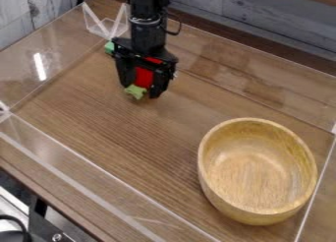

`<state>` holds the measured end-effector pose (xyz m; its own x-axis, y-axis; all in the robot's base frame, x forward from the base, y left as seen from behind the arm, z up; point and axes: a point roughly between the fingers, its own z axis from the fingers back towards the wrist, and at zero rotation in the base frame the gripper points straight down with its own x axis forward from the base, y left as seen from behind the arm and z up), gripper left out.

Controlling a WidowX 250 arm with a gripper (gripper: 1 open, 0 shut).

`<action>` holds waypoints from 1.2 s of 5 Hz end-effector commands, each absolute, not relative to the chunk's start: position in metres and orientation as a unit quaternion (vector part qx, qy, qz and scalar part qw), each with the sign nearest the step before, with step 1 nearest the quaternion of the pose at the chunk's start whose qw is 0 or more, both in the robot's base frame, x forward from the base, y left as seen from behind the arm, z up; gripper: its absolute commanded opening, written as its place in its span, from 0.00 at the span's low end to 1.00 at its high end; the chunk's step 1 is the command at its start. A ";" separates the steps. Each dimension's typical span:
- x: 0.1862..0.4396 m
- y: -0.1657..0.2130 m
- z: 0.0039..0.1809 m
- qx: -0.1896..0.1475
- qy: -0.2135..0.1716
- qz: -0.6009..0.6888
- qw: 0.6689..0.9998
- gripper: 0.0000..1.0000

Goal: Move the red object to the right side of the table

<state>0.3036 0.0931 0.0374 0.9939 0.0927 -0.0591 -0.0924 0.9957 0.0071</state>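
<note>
I see my end effector pointing straight down over the far left part of the surface, its black fingers around the red toy fruit. The fruit lies on the wood between them, its light-green stem end poking out toward me. I cannot tell whether the fingers touch it. A wooden bowl sits well apart at the near right.
</note>
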 end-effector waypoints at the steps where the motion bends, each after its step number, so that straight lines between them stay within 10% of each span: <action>1: 0.316 0.100 0.046 0.009 0.002 0.054 0.999 1.00; 6: 0.326 0.104 0.050 0.001 -0.012 0.074 0.997 1.00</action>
<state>0.3142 0.0965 0.0264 0.9891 0.1357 -0.0571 -0.1366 0.9906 -0.0120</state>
